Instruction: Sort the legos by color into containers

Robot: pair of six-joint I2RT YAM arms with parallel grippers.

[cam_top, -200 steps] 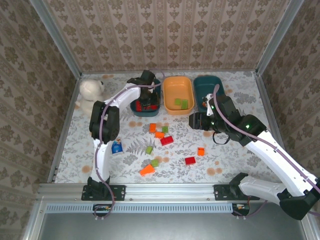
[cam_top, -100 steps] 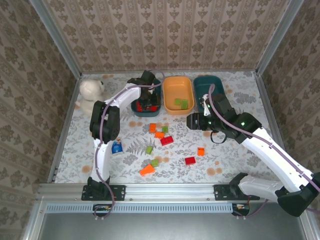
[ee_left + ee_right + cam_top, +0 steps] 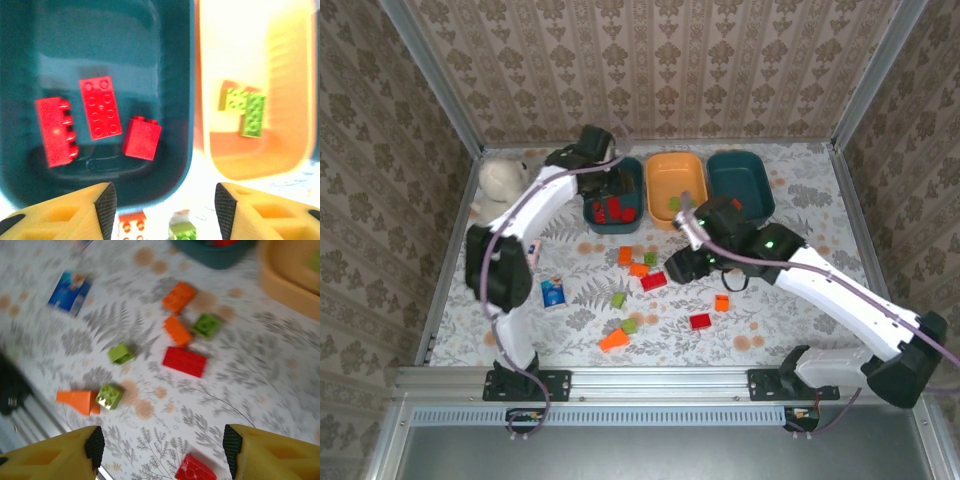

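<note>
Left end effector (image 3: 161, 207): jaws apart, empty, over teal tub (image 3: 175, 60) holding three red legos (image 3: 100, 107).
Right end effector (image 3: 162, 450): jaws apart, empty, above loose legos (image 3: 184, 361) on counter (image 3: 280, 370).

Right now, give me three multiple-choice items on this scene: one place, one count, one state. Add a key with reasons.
1. The red bricks already in a tub lie in:
A. the leftmost, a teal tub
B. the middle one
C. the rightmost one

2. Light green bricks in the orange tub:
A. one
B. two
C. four

3. The right gripper is:
A. shut on a brick
B. open, nothing held
C. shut, empty

Key:
1 A: the left wrist view shows three red ones in the teal tub, left of the orange one.
2 B: two lie together on its floor.
3 B: its fingers stand wide apart with nothing between them.
</note>
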